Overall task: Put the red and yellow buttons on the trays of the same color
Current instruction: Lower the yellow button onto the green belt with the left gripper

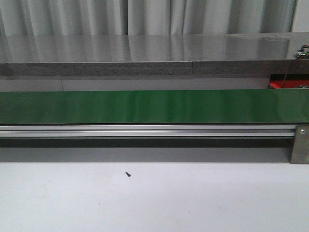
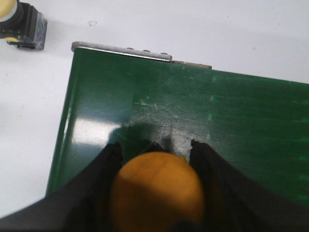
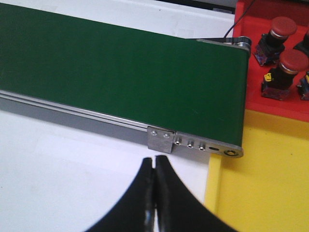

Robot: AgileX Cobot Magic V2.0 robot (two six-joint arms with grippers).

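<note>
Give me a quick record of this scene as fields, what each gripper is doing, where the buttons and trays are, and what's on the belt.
left gripper: shut on yellow round-capped button, over the green conveyor belt
right gripper: shut, empty, over white table beside belt end
red plastic tray: holds at least two red mushroom-cap buttons
yellow plastic tray: visible part bare
spare yellow-capped button: on table past belt end
belt in front view: nothing on it

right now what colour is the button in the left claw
Yellow-orange button, held over the green belt; clearest in the left wrist view.
</note>
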